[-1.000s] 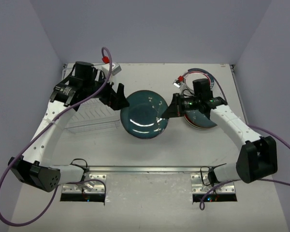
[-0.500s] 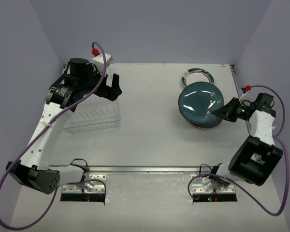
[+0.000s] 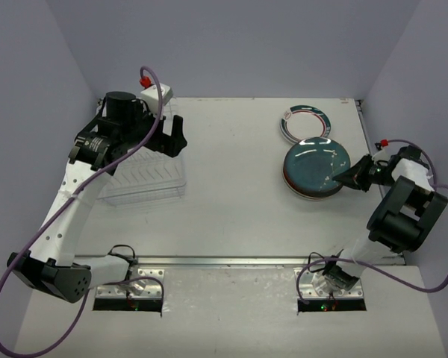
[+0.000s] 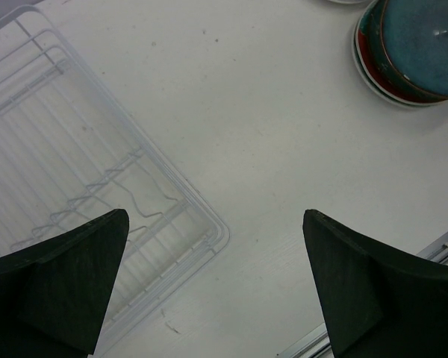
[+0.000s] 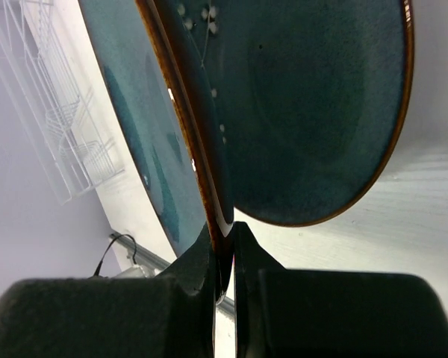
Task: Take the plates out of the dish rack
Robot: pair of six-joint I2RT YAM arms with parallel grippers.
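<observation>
The teal-blue plate (image 3: pixel 317 164) lies on top of a red-rimmed plate (image 3: pixel 297 190) at the right of the table. My right gripper (image 3: pixel 349 177) is shut on the teal plate's right rim. In the right wrist view the fingers (image 5: pixel 224 237) pinch the brown edge of the teal plate (image 5: pixel 306 112). A white plate with a dark green rim (image 3: pixel 302 118) lies just behind this stack. The small orange sunburst plate does not show. The white wire dish rack (image 3: pixel 145 175) at the left holds no plates. My left gripper (image 3: pixel 172 138) hovers open over the rack's far right corner (image 4: pixel 75 186).
The left wrist view shows the plate stack (image 4: pixel 411 45) at its top right and a metal rail (image 4: pixel 440 246) at the near table edge. A white block with a red cap (image 3: pixel 153 93) sits on my left wrist. Grey walls enclose the table.
My right arm carried the teal plate from the table's middle to the right and brought it down onto the red-rimmed plate. My left gripper drew back a little toward the rack.
</observation>
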